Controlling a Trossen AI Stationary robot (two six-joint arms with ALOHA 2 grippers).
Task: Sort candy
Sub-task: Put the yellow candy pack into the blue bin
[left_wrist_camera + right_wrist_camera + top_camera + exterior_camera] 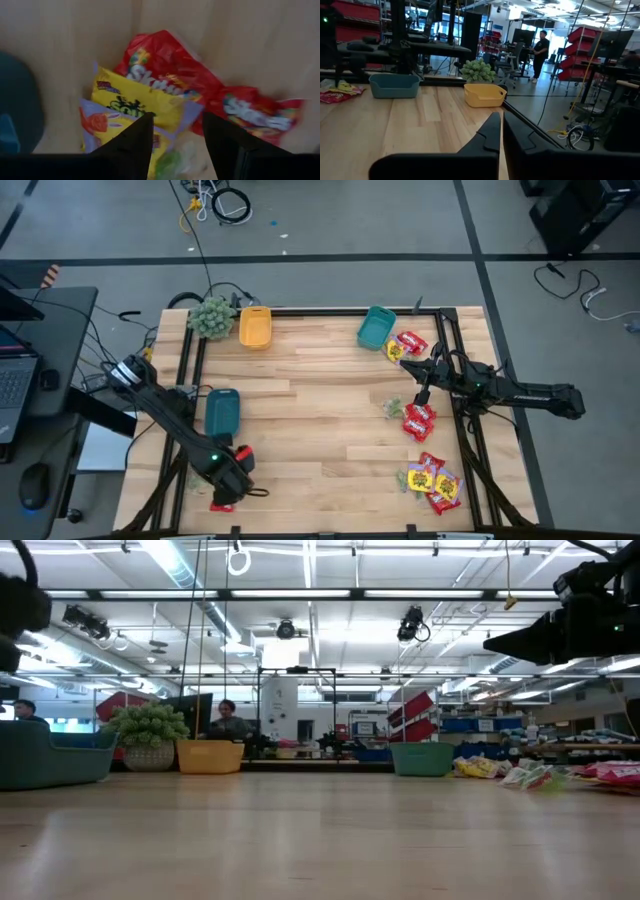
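Note:
In the left wrist view my left gripper [177, 132] is open and points down over a small heap of candy: two yellow packets [145, 102], two red packets [170, 65] [255, 112] and a pale green one [175, 160], all flat on the wood. In the high view this gripper [228, 480] is near the table's front left corner, with red candy [222, 505] showing beside it. More candy lies in heaps on the right [418, 418] [432, 480] [408, 345]. My right gripper [499, 125] is shut and level at the right side [410, 365], holding nothing.
A blue bin [222, 410] stands just beyond my left gripper. An orange bin [255, 327], a teal bin [377, 328] and a fuzzy green plant ball [211, 317] line the far edge. Black frame rails [190, 360] run along the table's sides. The middle boards [320, 420] lie bare.

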